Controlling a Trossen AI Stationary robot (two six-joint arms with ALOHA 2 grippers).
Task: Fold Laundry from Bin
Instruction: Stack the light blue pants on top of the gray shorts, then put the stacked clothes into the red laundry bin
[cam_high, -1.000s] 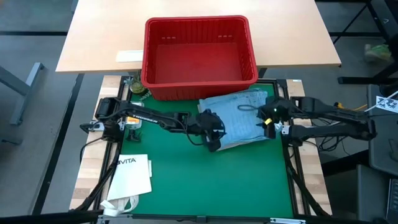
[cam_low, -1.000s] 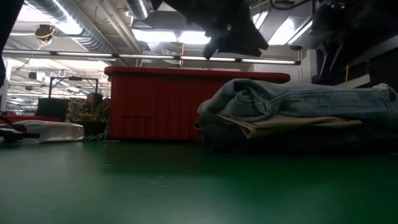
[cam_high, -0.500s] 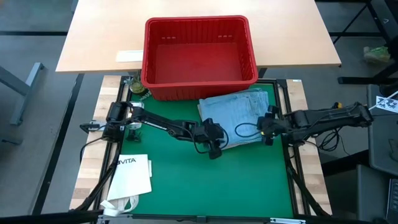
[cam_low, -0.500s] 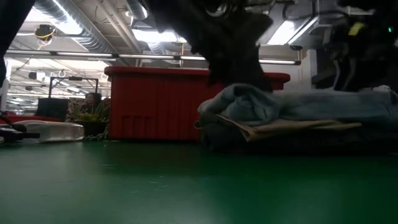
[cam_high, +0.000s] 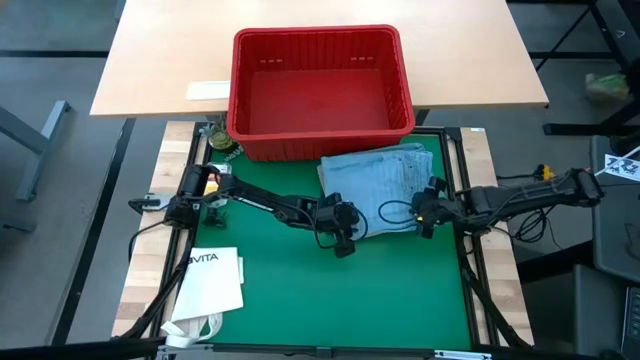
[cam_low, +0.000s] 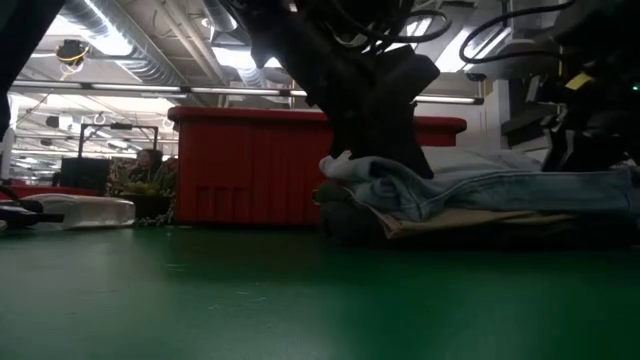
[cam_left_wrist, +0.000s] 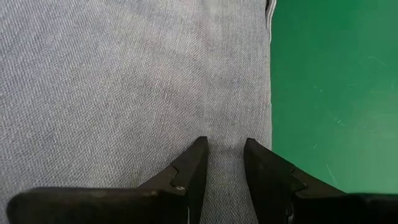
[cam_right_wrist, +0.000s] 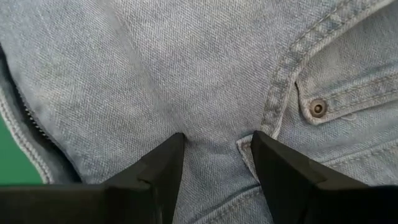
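I have both grippers down on the jeans (cam_high: 375, 180), which lie folded on top of the pile just in front of the bin (cam_high: 320, 90), on the green mat (cam_high: 300, 280). The left gripper (cam_high: 343, 228) presses on the pile's front-left corner with its fingers (cam_left_wrist: 189, 171) parted only a little, tips flat against the denim and nothing pinched between them. The right gripper (cam_high: 422, 208) sits on the pile's right edge near the pocket rivet (cam_right_wrist: 318, 107), fingers (cam_right_wrist: 161, 171) spread wider, also holding nothing. I judge I've put them at opposite ends to flatten the stack — the low view shows the denim squashed onto a khaki layer (cam_low: 470, 218) and a dark one beneath. The bin looks empty, so I take the folding as nearly done. The paper bag (cam_high: 212, 280) lies well off to the pile's front-left — out of play.
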